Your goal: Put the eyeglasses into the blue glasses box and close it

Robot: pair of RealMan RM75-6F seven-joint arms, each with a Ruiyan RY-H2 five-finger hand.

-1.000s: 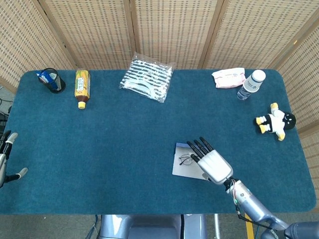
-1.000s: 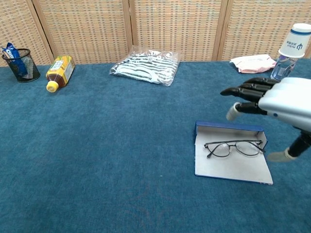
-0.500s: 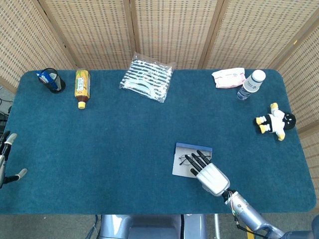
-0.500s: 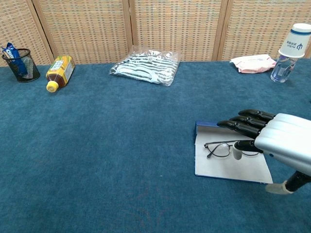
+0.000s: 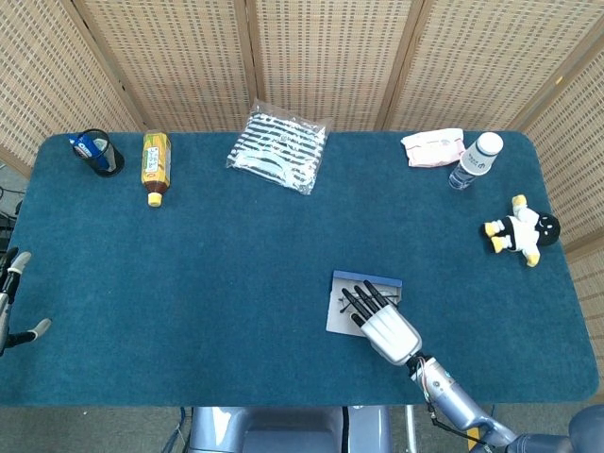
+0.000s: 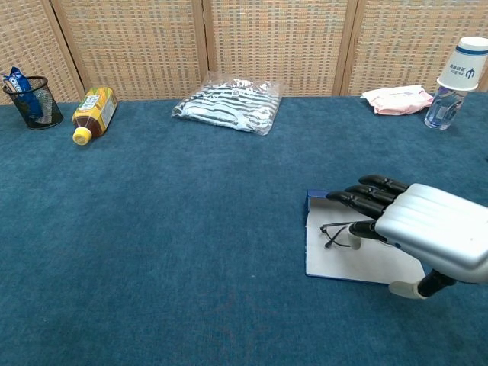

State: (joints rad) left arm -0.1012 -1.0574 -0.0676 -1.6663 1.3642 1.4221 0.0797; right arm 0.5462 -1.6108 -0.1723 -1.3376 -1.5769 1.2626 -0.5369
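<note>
Our right hand (image 6: 415,229) is stretched flat and palm-down over the open blue glasses box (image 6: 328,263), fingers (image 6: 358,200) extended and slightly apart, holding nothing. Over the last second it has come down from well above the far rim and slid toward our left, so that in the head view it (image 5: 385,326) now covers the near right part of the box (image 5: 338,316) and hides only some of what lies inside. The eyeglasses (image 6: 334,231) rest on the box's white inner surface; in the chest view only their left lens and a bit of temple peek out from under the fingers, and the index fingertip seems to sit just beside or on the frame, though we cannot tell whether it touches. The glasses have not visibly shifted, so we judge the placing to be done and this descent to be either a settling of the frame or a reach for the lid; the closing remains undone, and the low blue rim at the far edge is the only raised part we can make out. Our left hand (image 5: 17,300) shows at the table's left edge in the head view, well apart from the work, apparently empty with its fingers apart. Further out lie a striped packet (image 6: 229,103), a tea bottle (image 6: 93,113) on its side, a mesh cup (image 6: 29,99), a water bottle (image 6: 451,82), a pink pack (image 6: 396,99) and a small plush figure (image 5: 519,229).
</note>
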